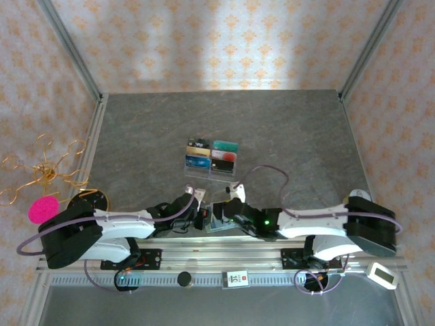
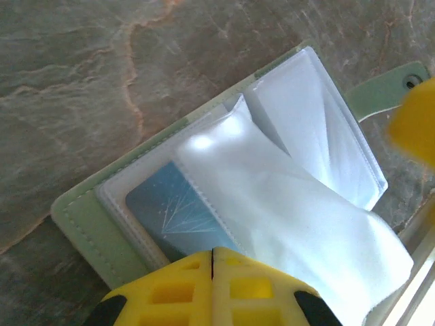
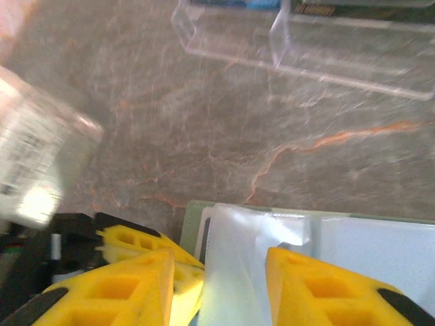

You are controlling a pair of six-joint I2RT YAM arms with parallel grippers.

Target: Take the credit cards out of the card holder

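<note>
The card holder (image 1: 219, 224) lies unfolded at the 6 o'clock edge of the grey table (image 1: 292, 136), between the two wrists, and the clear tray (image 1: 211, 175) of colourful cards sits apart from it toward 12 o'clock. From the left wrist, the holder's pale green cover (image 2: 81, 217) runs on a slant from 8 o'clock up to 2 o'clock, where the snap tab (image 2: 377, 95) sticks out past the edge. The clear sleeves (image 2: 292, 224) are fanned up off the cover, glaring white in the light, and a blue card (image 2: 177, 214) shows inside the pocket at 7 o'clock. The left gripper (image 2: 212, 272) is clenched, its yellow fingers pressed flat together with only a seam between them, right at the holder's near edge. Whether a sleeve edge is nipped in that seam I cannot tell. The right gripper (image 3: 221, 268) is released: its fingers (image 3: 312, 285) stand well apart at 5 and 7 o'clock of its view, and one bluish sleeve rises in the gap without being pinched. Beyond it the bare table runs up to the tray's rim at 12 o'clock. A blurred yellow finger shows at 3 o'clock in the left wrist view, just beside the tab.
</note>
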